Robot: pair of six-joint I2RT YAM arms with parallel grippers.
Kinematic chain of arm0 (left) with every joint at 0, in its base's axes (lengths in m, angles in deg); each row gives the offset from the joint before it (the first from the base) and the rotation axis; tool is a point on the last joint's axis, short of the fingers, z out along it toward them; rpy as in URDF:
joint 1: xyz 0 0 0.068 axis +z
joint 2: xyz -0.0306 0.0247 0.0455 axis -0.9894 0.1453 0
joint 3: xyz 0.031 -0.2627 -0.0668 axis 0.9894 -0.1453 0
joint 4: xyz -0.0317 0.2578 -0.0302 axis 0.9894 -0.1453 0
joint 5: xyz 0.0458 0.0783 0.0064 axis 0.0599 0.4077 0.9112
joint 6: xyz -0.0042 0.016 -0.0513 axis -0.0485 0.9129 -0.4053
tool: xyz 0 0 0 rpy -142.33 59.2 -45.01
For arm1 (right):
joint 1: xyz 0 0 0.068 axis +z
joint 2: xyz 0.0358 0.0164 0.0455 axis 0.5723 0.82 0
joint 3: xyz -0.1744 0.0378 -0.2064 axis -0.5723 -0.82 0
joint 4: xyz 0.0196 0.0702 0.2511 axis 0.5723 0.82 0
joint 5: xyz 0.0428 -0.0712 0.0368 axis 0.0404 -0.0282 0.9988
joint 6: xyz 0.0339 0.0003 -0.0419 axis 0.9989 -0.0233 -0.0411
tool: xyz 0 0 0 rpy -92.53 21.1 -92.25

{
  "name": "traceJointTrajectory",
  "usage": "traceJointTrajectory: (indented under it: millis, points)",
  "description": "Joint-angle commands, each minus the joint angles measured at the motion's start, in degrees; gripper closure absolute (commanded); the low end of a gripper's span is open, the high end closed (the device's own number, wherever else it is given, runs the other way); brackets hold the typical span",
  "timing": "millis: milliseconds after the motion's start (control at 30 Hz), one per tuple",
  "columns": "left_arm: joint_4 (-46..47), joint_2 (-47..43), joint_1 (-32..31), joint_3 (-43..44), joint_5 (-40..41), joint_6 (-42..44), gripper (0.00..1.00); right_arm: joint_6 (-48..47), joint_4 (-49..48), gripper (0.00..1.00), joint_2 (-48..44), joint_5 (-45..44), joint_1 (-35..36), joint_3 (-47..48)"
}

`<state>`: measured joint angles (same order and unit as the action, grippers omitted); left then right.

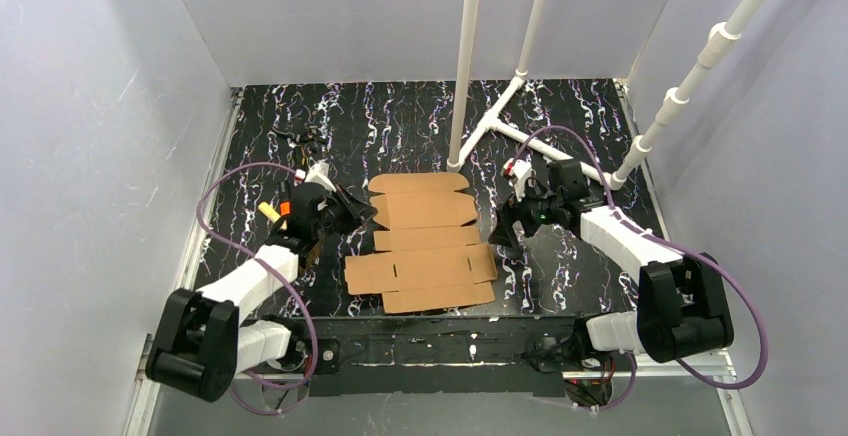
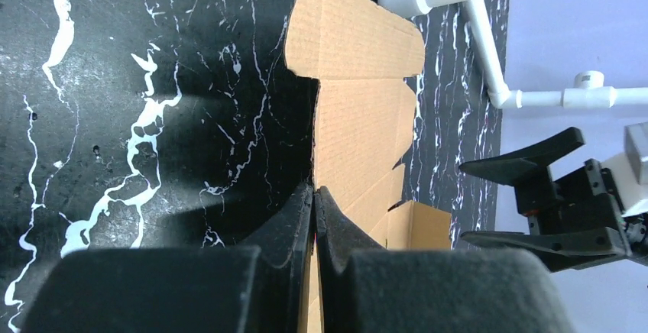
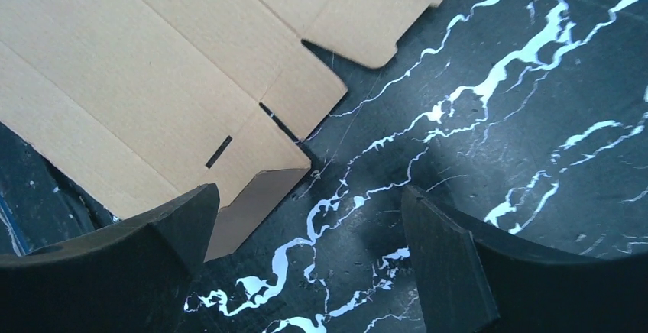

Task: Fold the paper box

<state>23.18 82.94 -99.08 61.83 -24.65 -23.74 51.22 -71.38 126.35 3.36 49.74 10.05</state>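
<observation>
One flat brown cardboard paper box (image 1: 425,241) lies on the black marbled table (image 1: 400,126); the left gripper (image 2: 314,192) pinches its left edge, and the right gripper (image 3: 309,195) gapes beside it.

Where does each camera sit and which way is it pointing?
Top external: above and behind the bases, looking down at the flat brown cardboard paper box on the black marbled table; both arms show.
Left wrist: on the left gripper, looking along its shut fingers at the box's edge, toward the right gripper.
Right wrist: on the right gripper, looking down between open fingers at a box corner.
All share the box.
</observation>
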Motion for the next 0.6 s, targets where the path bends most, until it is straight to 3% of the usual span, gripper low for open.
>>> traceJointTrajectory:
  millis: [0,300,567]
  points:
    - [-0.07,-5.98,-2.38,-2.08,8.16,-1.0,1.0,-0.25,1.68,0.04,1.49,-2.85,2.54,2.14]
    - [-1.72,-10.84,-7.23,-2.7,17.32,-0.77,1.0,0.0,5.78,0.19,5.82,-11.19,6.73,6.7]
    - [-1.64,-14.22,-9.82,-3.83,21.87,-0.44,1.0,3.92,1.7,0.4,8.85,-10.55,6.79,6.33]
